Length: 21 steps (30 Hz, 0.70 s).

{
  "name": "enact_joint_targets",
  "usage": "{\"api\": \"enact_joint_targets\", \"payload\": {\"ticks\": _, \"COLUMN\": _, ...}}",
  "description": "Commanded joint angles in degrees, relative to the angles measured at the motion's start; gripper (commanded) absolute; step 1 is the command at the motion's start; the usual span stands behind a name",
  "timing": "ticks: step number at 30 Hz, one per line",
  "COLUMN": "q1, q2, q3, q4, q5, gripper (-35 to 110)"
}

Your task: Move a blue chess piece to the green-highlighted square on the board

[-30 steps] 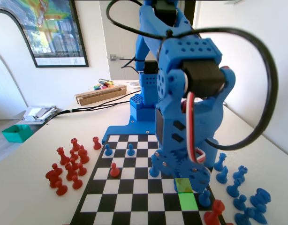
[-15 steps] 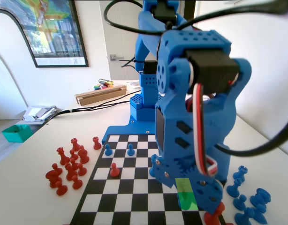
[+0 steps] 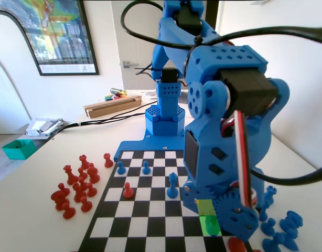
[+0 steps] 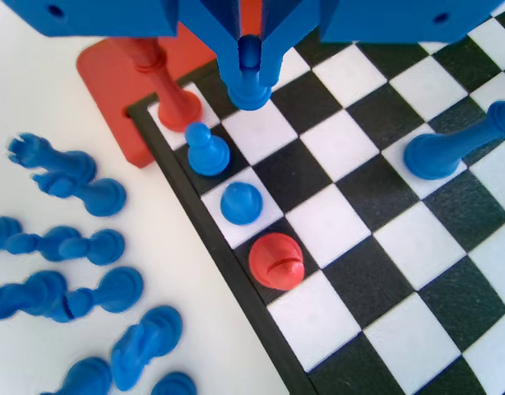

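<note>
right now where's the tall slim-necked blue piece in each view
Fixed view: tall blue piece stands on the board, near picture centre.
Wrist view: same piece at the right edge.
Shared landmark: loose blue pieces beside the board.

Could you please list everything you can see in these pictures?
the board: one, black-and-white, on the table.
the green-highlighted square: one, bright green, near right of the board, fixed view.
edge pawns: two, blue, along the board's left edge, wrist view.
red pawn: one, same edge, below them.
spare blue pieces: several, lying off the board's left, wrist view.
spare red pieces: a cluster, standing left of the board, fixed view.
the blue chess piece: one, between the jaws.
gripper: one, blue, closed on it.
</note>
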Motion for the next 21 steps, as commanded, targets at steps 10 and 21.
{"api": "enact_joint_targets", "payload": {"ticks": 10, "q1": -1.8, "q2": 1.1, "q3": 2.6, "q4": -1.1, "q5": -0.4, "gripper": 1}}
{"api": "enact_joint_targets", "payload": {"ticks": 21, "q1": -1.4, "q2": 1.1, "q3": 2.4, "q4": -1.4, "q5": -1.1, "gripper": 10}}
